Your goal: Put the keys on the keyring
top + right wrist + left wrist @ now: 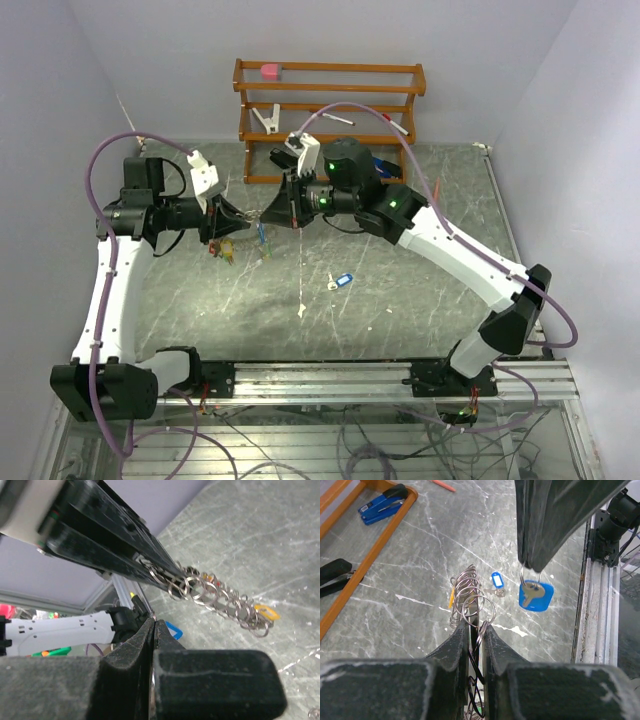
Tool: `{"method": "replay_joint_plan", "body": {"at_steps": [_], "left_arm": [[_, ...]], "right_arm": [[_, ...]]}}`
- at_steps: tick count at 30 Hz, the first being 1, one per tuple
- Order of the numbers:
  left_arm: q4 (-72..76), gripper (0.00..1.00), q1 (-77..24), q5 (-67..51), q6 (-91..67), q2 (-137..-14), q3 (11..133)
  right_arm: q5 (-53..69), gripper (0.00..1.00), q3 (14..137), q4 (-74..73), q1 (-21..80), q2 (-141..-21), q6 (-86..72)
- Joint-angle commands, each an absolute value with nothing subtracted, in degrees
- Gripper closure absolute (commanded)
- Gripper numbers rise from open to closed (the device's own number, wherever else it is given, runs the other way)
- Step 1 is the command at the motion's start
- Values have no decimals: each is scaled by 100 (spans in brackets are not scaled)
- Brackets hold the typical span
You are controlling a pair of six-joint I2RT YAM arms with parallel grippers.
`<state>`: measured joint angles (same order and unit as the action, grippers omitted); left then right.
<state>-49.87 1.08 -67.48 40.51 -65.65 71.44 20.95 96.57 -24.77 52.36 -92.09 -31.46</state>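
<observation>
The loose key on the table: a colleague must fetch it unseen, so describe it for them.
On the grey marbled table, look near its middle. The loose key lies flat there by itself, with a blue tag; the other blue-tagged key hangs in the air from the right gripper.

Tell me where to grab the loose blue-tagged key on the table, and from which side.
I'd take the loose blue-tagged key by its oblong tag, from straight above with fingers across the tag's narrow width. It lies flat and uncrowded on the table, and the tag looks its bulkiest part.
</observation>
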Motion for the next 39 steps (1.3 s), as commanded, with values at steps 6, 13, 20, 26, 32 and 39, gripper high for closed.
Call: {"method": "replay_joint_plan", "body": {"at_steps": [6, 13, 20, 26, 32, 39], "left_arm": [[-4996, 93, 88, -7041, 4252, -6522, 7292], [-5146, 93, 88, -7101, 4423, -6487, 7316], [-5612, 93, 88, -7427, 5150, -6502, 7311], [-6966, 93, 88, -7477, 7329, -6583, 7466], [-7698, 93, 87, -7545, 8842, -6505, 7329], [-6566, 93, 88, -8088, 7314, -6474, 7110]], "right_arm": [[2107, 100, 10701, -2737, 5279, -9806, -3052], [2154, 100, 10790, -2938, 5276, -9943, -2994], [2242, 100, 10749, -3113, 5274, -9882, -3021], [2415, 100, 10881, -3195, 5278, -9965, -3025], [2435, 100, 10701, -3265, 5295, -9677, -2988], [2650, 100, 10382, -3149, 5301, -9292, -3188]]}}
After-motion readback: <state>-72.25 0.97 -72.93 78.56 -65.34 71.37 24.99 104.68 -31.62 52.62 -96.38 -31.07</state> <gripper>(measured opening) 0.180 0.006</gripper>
